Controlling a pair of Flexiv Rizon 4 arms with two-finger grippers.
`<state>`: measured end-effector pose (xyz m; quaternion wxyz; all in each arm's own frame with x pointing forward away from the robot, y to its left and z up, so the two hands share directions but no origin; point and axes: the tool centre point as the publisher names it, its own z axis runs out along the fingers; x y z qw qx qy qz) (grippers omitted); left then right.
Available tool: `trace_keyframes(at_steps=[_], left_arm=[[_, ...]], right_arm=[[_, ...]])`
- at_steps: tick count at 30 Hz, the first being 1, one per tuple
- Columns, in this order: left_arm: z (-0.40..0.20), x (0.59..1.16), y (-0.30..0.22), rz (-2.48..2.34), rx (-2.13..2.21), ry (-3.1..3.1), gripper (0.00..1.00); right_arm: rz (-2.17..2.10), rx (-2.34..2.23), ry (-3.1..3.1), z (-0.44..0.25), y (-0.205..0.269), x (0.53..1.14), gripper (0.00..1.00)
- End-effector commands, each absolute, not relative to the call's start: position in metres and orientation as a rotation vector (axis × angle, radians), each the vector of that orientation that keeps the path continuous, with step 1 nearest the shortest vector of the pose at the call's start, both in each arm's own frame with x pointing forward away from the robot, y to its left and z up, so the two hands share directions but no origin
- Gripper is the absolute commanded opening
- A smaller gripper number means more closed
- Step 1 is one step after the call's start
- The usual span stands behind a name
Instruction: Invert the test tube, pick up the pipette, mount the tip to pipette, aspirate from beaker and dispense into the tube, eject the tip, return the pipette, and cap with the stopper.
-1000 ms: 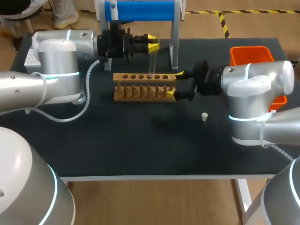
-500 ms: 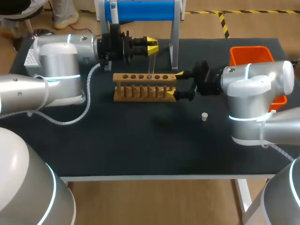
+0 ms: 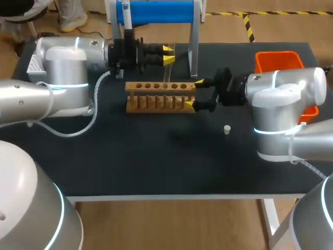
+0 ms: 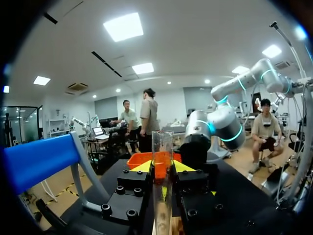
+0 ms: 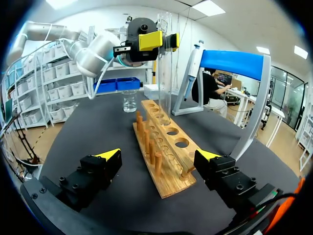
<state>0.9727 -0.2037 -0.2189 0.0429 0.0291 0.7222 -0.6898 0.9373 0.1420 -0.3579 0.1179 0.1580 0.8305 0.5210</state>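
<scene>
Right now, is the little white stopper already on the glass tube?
No, the stopper lies alone on the table, apart from the tube in the left gripper.

No word, number, label or sign can be read on the test tube [image 4: 162, 161]; none on the wooden rack [image 3: 160, 97]; none on the orange bin [image 3: 278, 53].

Clear test tube [image 3: 167, 70] upright over rack [image 3: 160, 95], white stopper [image 3: 227, 129] on table [image 3: 156, 156]
</scene>
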Motion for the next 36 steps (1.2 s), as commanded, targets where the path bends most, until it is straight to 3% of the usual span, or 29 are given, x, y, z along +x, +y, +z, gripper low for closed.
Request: trace_keyframes(at_steps=[1,36], left_arm=[[-0.213,0.972,-0.201,-2.05,0.093,2.279,0.0],[-0.233,0.97,-0.197,-1.887,-0.027,2.321,0.0]], right_arm=[[1.525,0.462,2.429,-0.358,0.141,0.937,1.0],[1.525,0.462,2.429,-0.358,0.141,0.937,1.0]])
